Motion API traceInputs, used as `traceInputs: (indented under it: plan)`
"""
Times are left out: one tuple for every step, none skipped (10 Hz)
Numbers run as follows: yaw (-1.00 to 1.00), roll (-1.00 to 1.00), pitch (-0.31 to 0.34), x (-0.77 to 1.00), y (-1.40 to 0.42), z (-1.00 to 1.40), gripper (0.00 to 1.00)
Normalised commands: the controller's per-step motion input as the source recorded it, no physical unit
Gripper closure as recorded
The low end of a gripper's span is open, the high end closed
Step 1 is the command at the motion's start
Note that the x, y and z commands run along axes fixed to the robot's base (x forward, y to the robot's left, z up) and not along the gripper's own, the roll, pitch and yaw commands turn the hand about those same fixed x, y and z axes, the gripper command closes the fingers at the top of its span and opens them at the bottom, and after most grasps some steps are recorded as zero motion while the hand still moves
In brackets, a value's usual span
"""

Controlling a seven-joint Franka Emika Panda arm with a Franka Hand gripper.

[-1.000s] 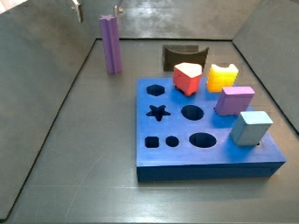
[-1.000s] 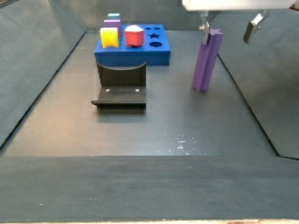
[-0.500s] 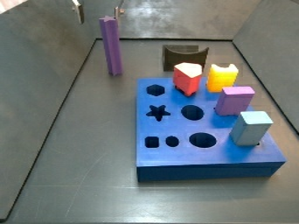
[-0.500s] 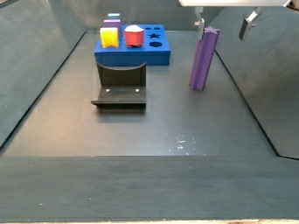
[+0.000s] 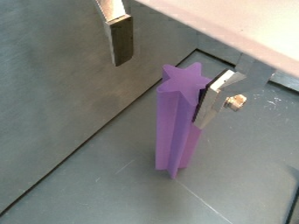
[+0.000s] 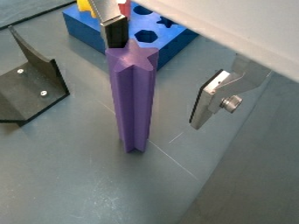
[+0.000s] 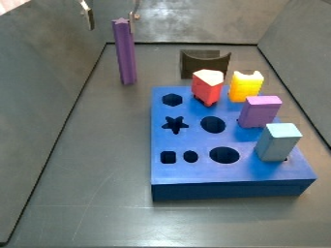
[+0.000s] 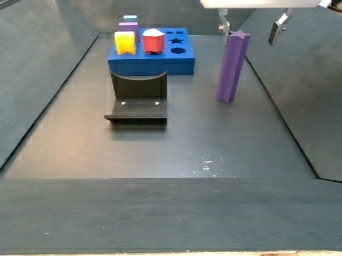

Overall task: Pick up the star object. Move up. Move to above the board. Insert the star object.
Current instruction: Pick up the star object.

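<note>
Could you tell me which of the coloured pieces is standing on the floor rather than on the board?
The star object, tall and purple, between the gripper's open fingers; the others sit on the board.

Star object [image 8: 233,66] upright on floor, apart from board [image 8: 152,55]; open pincer [image 8: 250,23] straddling its top; fixture [image 8: 138,96] near board.

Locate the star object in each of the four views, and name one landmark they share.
Wrist view: star object upright, between the open gripper fingers.
Wrist view: upright, board behind.
Side view: far left, upright.
Side view: upper right, upright.
Shared landmark: the gripper.
</note>
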Motion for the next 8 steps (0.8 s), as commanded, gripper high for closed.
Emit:
traceInputs:
  plan:
    - [0.0,0.0,0.0,0.0,-0.01,-0.04,0.0]
    - [0.0,0.0,-0.059,0.0,-0.03,-0.11,0.0]
    - [0.0,-0.02,-0.056,0.0,0.0,-0.04,0.0]
    - [0.0,0.0,0.0,0.0,0.0,0.0,0.0]
    - [0.0,0.0,0.0,0.0,0.0,0.0,1.0]
    - [0.0,0.0,0.0,0.0,0.0,0.0,1.0]
    - [0.0,0.0,0.0,0.0,0.0,0.0,1.0]
    - [0.0,0.0,0.0,0.0,0.0,0.0,1.0]
